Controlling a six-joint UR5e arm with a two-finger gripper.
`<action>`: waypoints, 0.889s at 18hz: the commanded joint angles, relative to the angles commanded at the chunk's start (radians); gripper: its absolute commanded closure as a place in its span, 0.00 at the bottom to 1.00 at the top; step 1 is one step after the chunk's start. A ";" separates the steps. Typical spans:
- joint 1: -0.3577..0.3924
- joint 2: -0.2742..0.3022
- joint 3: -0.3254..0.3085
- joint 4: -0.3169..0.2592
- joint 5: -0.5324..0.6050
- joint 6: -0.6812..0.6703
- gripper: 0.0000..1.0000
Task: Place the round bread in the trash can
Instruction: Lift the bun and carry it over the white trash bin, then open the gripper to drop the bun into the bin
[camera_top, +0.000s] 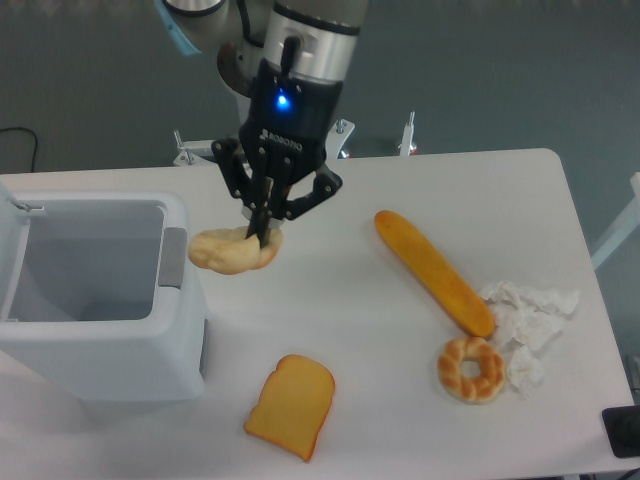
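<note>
The round bread (228, 250), a pale beige lumpy bun, hangs in the air just right of the trash can's right wall. My gripper (262, 234) is shut on its right part, fingers pointing down from the arm above. The trash can (178, 300) is a large white boxy bin at the left, lid swung open, its grey inside showing and nothing visible in it. The bun's left end sits level with the bin's right rim, beside it rather than over the opening.
A long orange baguette (432, 270) lies diagonally at right. A golden twisted bread ring (470, 368) rests beside crumpled white tissue (528, 318). An orange toast slice (291, 405) lies near the front edge. A dark object (625, 432) sits at the bottom right corner.
</note>
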 joint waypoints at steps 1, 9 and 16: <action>-0.008 0.002 0.000 0.000 -0.005 -0.002 1.00; -0.135 -0.026 -0.017 0.002 -0.005 -0.006 0.97; -0.192 -0.044 -0.040 0.002 -0.005 0.003 0.86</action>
